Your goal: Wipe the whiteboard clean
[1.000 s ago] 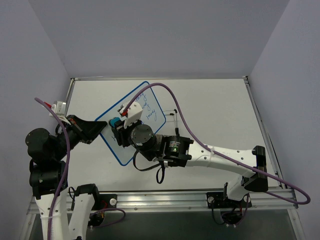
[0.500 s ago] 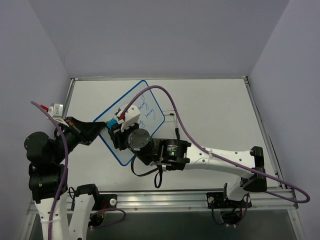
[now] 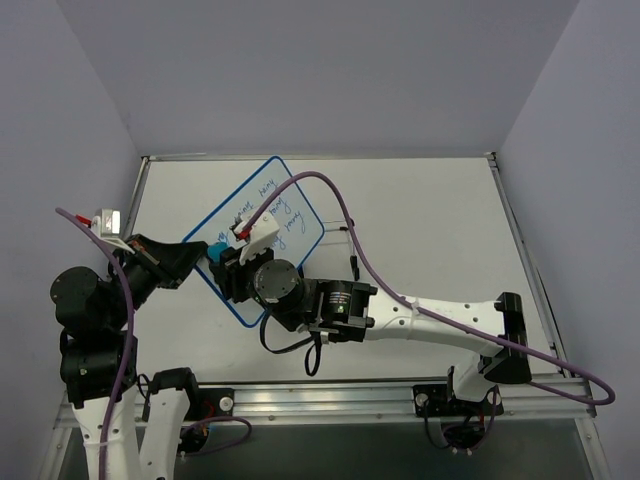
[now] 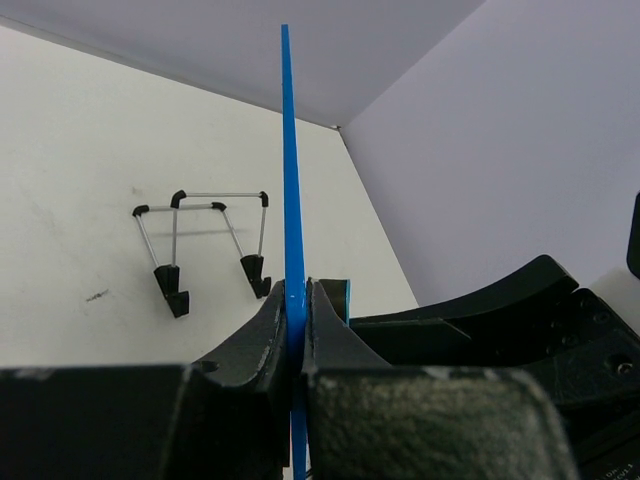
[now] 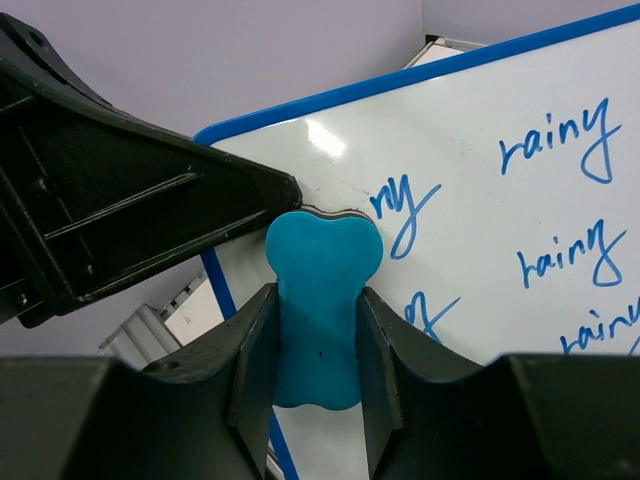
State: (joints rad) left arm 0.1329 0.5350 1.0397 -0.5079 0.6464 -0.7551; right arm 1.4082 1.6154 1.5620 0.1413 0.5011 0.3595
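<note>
From above, the right arm (image 3: 340, 300) covers the lower part of the whiteboard (image 3: 283, 200).

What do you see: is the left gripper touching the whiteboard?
Touching. The left wrist view shows the left gripper shut on the whiteboard edge, pressing it from both sides.

Robot lab test cell, plain lilac walls (image 3: 320, 70), white table (image 3: 430, 220), aluminium rail (image 3: 330, 398)

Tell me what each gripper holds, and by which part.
Left gripper pinches the whiteboard by its blue-framed edge; right gripper grips the blue eraser by its two sides.
</note>
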